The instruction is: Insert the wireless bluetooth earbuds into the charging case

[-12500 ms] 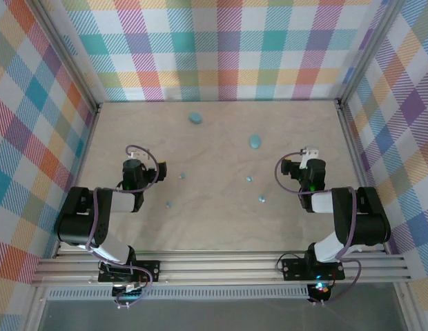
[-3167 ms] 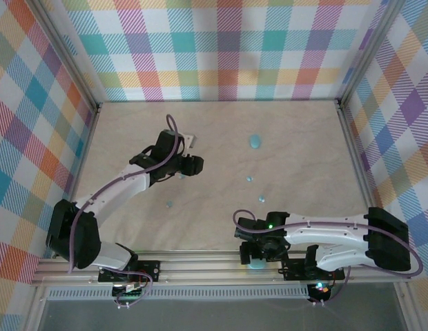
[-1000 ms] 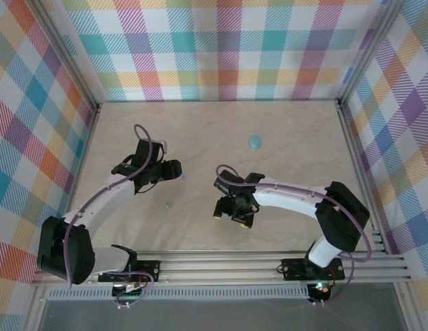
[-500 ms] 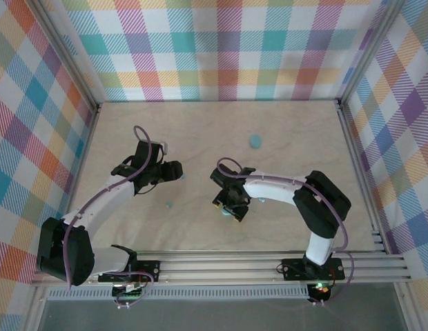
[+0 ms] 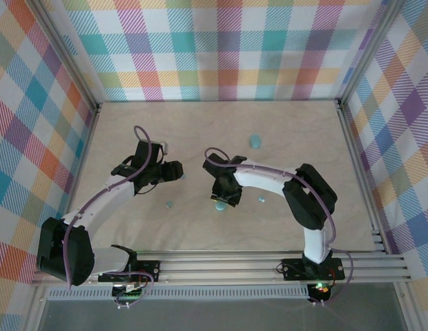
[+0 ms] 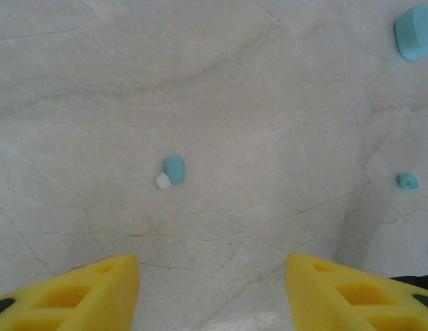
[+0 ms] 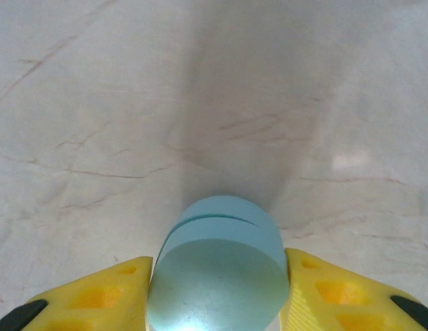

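Pinching the case point(image 7: 214, 276) with my right gripper point(image 7: 217, 265) at the moment: both yellow fingers point(image 7: 96, 296) are pressed against its sides, with the round face pointing back at my wrist cam. There's a seam point(image 7: 214, 219) running across the top, so I reckon the lid is shut. I can't tell whether the case sits on the table point(image 5: 304, 124) or is a touch off it.

My left gripper point(image 6: 210, 265) is partly open with nothing in it. It hangs over a bud point(image 6: 174, 169) that lies to the left of the case and a bit farther back. Two more buds point(image 5: 170, 204) sit near the case, one on its left and one point(image 5: 261, 200) on its right. A second case point(image 5: 255, 141) lies well beyond it toward the back wall.

What I think matters for this grab:
- The case is rounded and glossy, so it'll probably try to squirt out. Squeeze gently and keep the fingers square on the widest part.
- Hold the bottom half, below the seam. Clamp across the seam and the lid likely won't open later.
- Keep it level and don't twist while lifting.
- Set it down close to the left-hand bud, so the left arm has a short trip.
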`<state>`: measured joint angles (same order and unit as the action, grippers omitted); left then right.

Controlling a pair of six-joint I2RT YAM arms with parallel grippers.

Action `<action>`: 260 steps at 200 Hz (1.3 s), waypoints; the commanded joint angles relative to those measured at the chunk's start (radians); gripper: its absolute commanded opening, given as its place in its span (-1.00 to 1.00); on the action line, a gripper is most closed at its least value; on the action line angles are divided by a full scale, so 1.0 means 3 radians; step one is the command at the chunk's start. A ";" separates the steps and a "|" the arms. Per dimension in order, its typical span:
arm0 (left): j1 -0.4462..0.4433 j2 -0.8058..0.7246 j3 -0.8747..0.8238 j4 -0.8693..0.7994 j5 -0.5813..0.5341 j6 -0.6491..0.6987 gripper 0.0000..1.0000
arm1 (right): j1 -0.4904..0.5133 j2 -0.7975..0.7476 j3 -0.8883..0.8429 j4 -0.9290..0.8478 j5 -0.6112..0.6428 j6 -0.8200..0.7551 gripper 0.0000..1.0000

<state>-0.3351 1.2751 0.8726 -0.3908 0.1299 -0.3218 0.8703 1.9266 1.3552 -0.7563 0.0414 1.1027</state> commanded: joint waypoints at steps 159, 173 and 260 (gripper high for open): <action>0.0008 -0.0400 -0.0260 -0.0032 -0.0055 0.0149 0.18 | -0.0001 0.0460 0.0759 -0.0826 0.0029 -0.3680 0.34; 0.0008 -0.0413 -0.0200 -0.0088 -0.0123 0.0182 0.19 | -0.0007 0.0363 0.0758 -0.0803 0.0072 -0.3581 0.44; 0.0013 -0.0966 -0.0361 0.0205 -0.0203 0.0396 0.43 | 0.0037 -0.0241 0.0026 -0.0405 0.0068 -0.1739 0.49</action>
<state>-0.3351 0.9993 0.7437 -0.3107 0.0948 -0.2276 0.8654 1.8622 1.4231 -0.9127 0.0601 0.3664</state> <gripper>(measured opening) 0.710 0.746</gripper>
